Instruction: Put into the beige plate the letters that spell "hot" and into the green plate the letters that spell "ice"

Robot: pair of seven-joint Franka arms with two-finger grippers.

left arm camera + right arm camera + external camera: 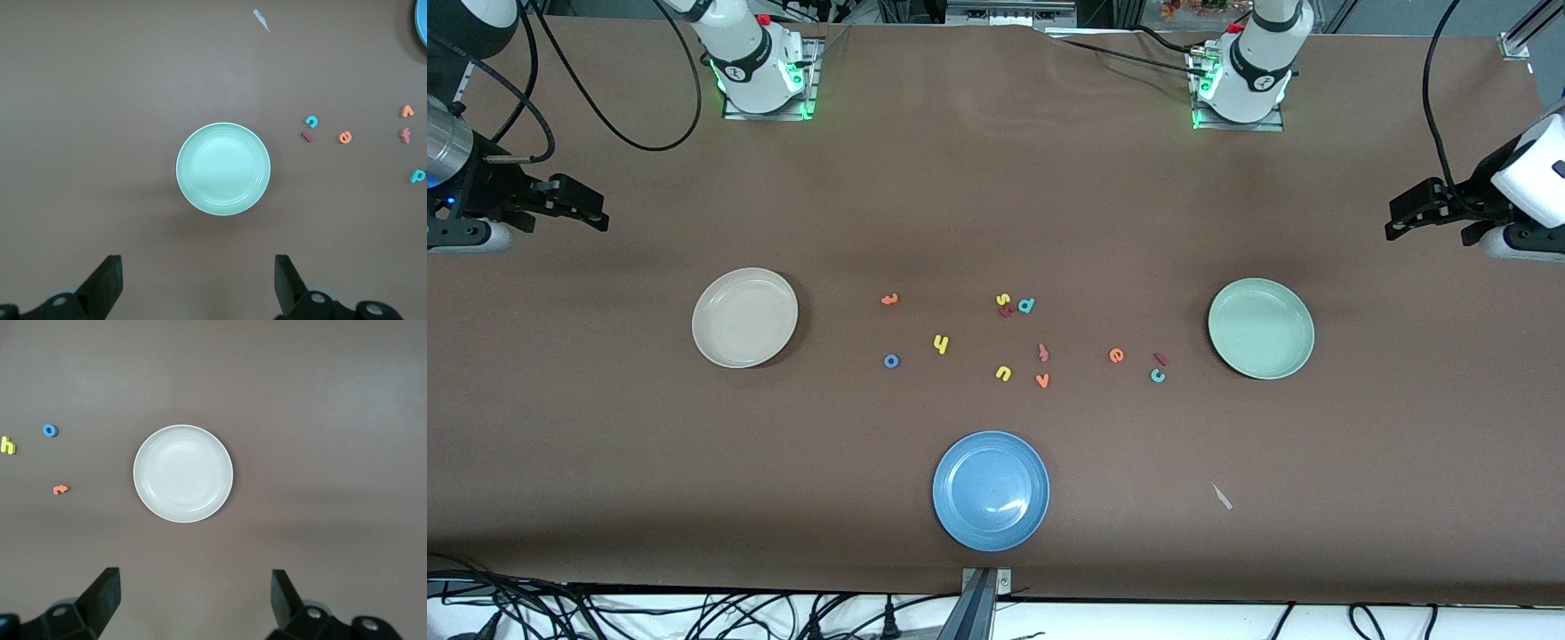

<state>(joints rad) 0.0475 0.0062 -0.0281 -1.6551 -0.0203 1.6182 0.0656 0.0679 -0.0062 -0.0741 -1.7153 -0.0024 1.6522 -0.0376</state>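
Letters lie scattered mid-surface between the two plates: yellow h, blue o and orange t toward the beige plate; orange e, dark red i and teal c beside the green plate. Both plates are empty. Left end effector and right end effector wait at the surface's ends, both released and holding nothing.

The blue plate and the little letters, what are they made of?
Blue plate: probably plastic or melamine, smooth and a bit glossy, since a white glint of light shows on it; glazed ceramic can't be ruled out. The letters, like the h and o: look like soft foam, with flat, matte colors and no shine, though that is a guess from their look.
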